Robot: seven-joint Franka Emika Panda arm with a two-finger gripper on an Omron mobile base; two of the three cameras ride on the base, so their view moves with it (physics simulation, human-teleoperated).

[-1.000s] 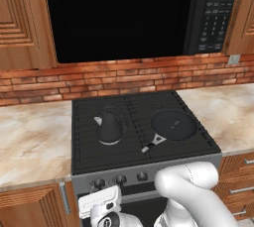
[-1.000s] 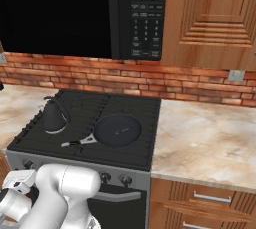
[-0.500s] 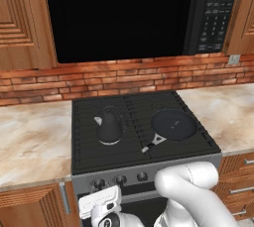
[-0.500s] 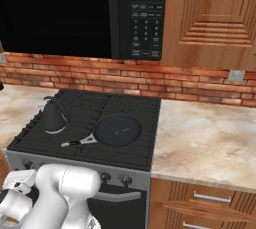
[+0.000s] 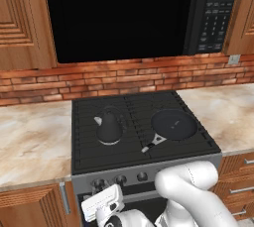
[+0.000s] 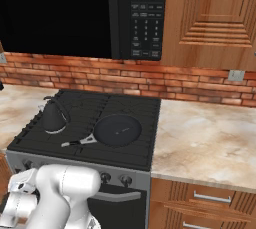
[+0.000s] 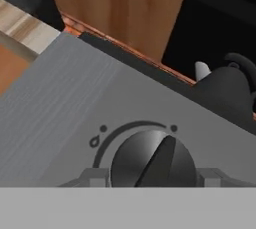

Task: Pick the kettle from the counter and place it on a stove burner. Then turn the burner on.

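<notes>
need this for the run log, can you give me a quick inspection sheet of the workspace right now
surface: beige counter on both sides of the black stove.
job's things: kettle upright on the front left stove burner, spout to the left.
clutter: black pan on the right burner, handle toward the front.
grippers: gripper low at the stove front, fingertips either side of a knob; grip not confirmed.
cables: nothing seen.
surroundings: microwave, brick backsplash, wooden cabinets, wall outlet.
</notes>
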